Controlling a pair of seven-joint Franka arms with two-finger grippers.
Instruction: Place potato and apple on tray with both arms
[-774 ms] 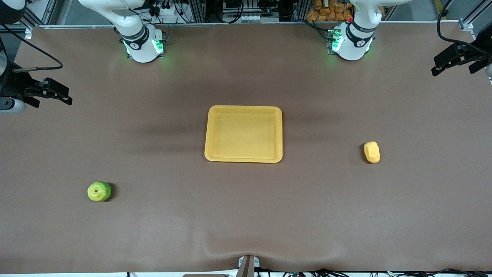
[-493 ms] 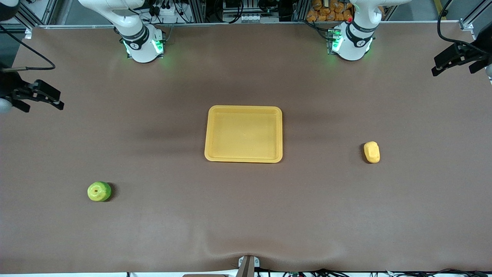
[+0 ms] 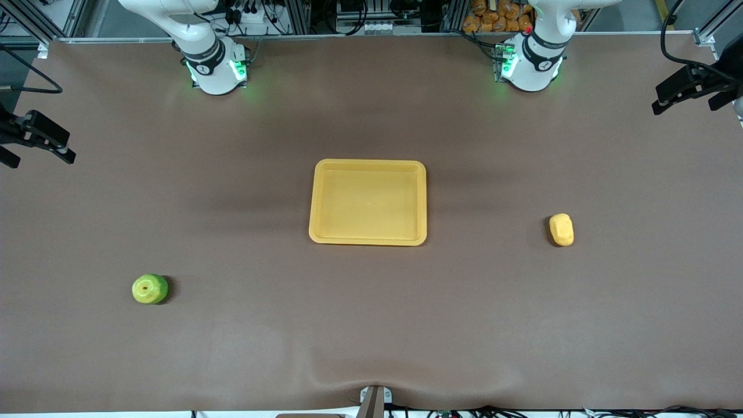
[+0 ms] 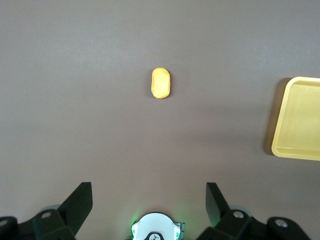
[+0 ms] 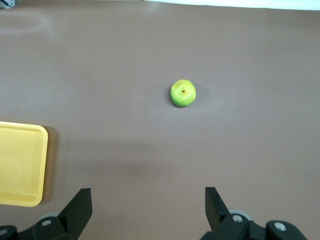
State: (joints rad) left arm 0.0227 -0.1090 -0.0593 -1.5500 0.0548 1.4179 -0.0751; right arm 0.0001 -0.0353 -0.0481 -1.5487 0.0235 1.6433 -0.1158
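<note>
Left claw (image 4: 149, 202) hangs high over the left arm's end of the worktop (image 3: 371, 325), fingers spread wide and holding nothing. Right claw (image 5: 148, 207) hangs over the right arm's end, equally wide open and bare. In the front view each claw shows only as a dark shape at the frame's edge, the left (image 3: 676, 96) and the right (image 3: 43, 139), so the gap between the fingers reads clearly only from the wrist views. Those views each catch one fruit: the left wrist sees the potato (image 4: 161, 83), the right wrist the apple (image 5: 183, 93), and both clip one end of the tray (image 4: 300, 120). The front view alone shows all three: tray mid-worktop, potato toward the left arm's end, apple toward the right arm's end and nearer the camera.
</note>
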